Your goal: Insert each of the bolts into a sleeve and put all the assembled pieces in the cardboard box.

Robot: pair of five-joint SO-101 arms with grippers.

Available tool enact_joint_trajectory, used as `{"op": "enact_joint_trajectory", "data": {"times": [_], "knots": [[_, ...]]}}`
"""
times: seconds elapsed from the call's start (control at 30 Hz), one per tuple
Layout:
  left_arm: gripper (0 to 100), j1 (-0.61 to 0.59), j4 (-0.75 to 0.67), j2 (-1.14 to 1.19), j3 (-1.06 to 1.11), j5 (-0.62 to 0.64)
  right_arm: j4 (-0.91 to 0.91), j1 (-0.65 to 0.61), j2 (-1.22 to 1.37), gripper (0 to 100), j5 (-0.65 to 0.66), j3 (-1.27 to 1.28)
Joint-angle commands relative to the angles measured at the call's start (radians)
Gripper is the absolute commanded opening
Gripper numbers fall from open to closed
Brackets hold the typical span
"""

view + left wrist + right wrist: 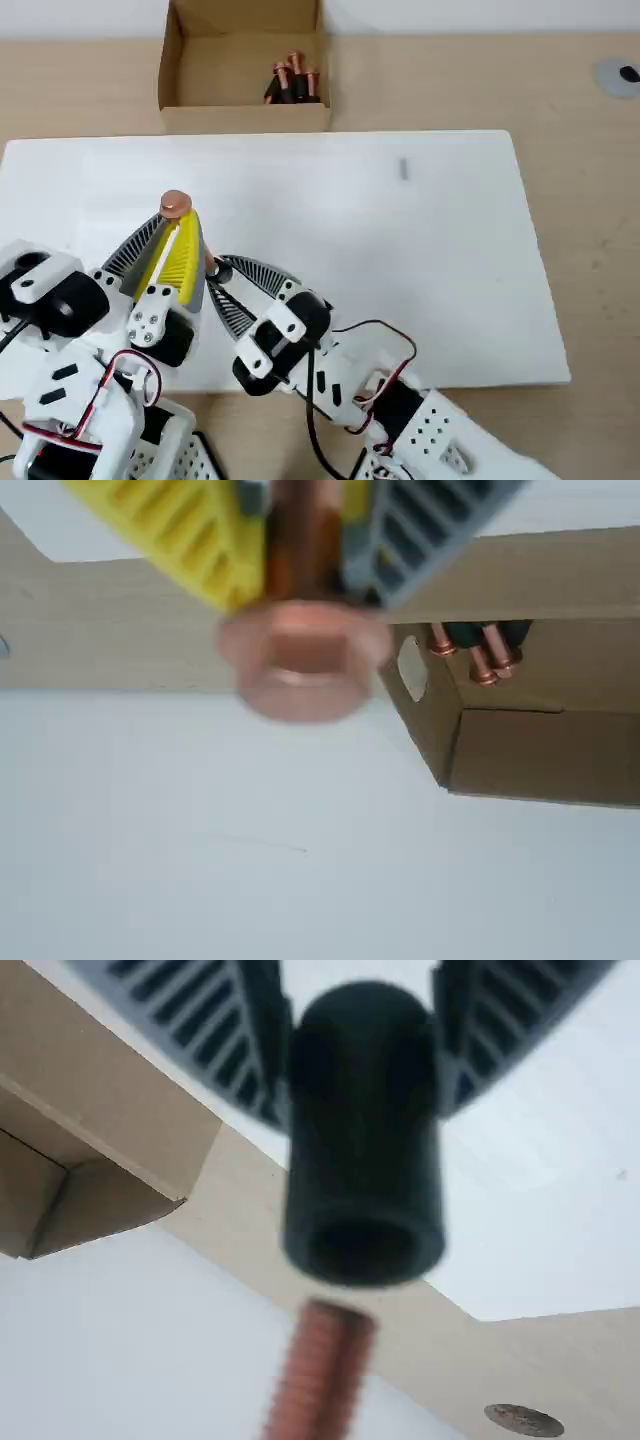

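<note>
My left gripper (180,216) is shut on a copper bolt (175,205), whose flanged head (303,662) sticks out past the yellow and grey fingers (170,525). Right beside it, my right gripper (214,271) is shut on a black sleeve (362,1130). The bolt's threaded end (320,1370) sits just in front of the sleeve's open mouth, outside it. The cardboard box (243,118) stands at the far edge of the white sheet and holds several assembled pieces (292,82), which can be seen in the open box (480,650) from the left wrist.
Both arms stand over the near left of the white sheet (400,260) on the wooden table. A small grey mark (403,168) lies on the sheet's far middle. A grey disc (618,76) is set in the tabletop at the far right.
</note>
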Motion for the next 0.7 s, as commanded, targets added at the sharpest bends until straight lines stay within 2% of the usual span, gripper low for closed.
{"op": "enact_joint_trajectory", "data": {"times": [0.0, 0.47, 0.67], "knots": [[0, 0.017, 0.002, -0.002, -0.041, -0.006, -0.028, -0.010, -0.033, 1.0, -0.008, -0.001], [0, 0.023, 0.003, -0.002, 0.074, -0.006, -0.031, -0.010, -0.033, 1.0, -0.006, -0.001], [0, 0.028, 0.104, -0.002, 0.080, -0.006, -0.029, 0.021, -0.033, 1.0, -0.006, -0.001]]}}
